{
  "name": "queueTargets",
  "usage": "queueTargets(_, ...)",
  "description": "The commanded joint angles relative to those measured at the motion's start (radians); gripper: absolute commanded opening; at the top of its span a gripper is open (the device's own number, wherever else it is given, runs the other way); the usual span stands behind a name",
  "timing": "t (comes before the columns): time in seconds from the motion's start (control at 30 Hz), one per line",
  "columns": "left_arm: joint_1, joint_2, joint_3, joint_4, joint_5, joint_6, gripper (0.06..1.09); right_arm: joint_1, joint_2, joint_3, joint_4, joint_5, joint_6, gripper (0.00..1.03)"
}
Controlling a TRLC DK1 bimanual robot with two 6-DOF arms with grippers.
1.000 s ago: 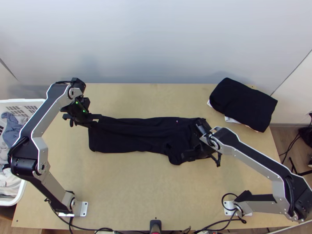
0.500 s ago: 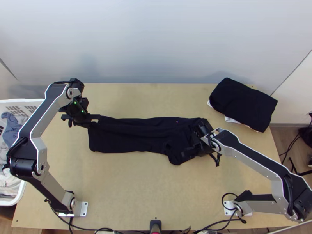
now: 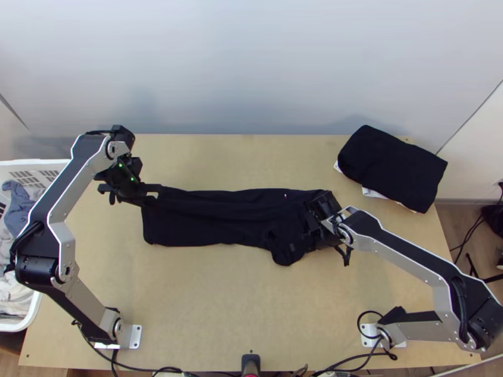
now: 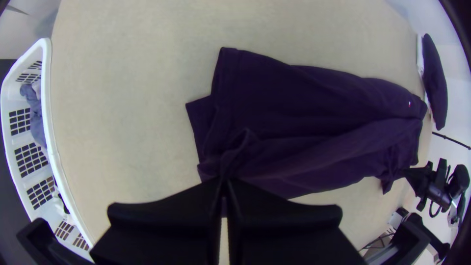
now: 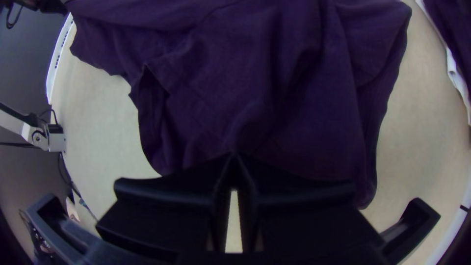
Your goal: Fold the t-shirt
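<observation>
For the black t-shirt [image 3: 214, 217]: lies in a long, narrow, folded shape across the middle of the wooden table [image 3: 207, 301], flatter toward the left end, more bunched toward the right. At the far corner of its left end, with the left gripper [image 3: 153, 194]: has the jaws together, clamped on a pinch of the cloth, which gathers in creases to the tips. On the bunched right end, with the right gripper [image 3: 310, 227]: keeps likewise the jaws closed, with a ridge of the cloth between the tips. At the far right corner of the table, for the dark folded pile [image 3: 393, 166]: lies apart from the t-shirt, with white cloth under the dark top. Beside the left table edge, in the white basket [image 3: 41, 164]: contains grey and white clothes [image 3: 21, 204].
</observation>
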Motion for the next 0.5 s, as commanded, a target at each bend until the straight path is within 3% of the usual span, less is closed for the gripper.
queueTargets(0.0, 0.008, -0.012, 0.002, -0.006, 0.001, 0.003, 0.1, 0.001, -0.045, -0.003, 0.006, -0.002, -0.018, 0.03)
queueTargets(0.47, 0.01, -0.046, 0.006, -0.021, 0.013, 0.003, 0.1, 0.021, -0.423, 0.086, -0.157, -0.001, -0.054, 0.03)
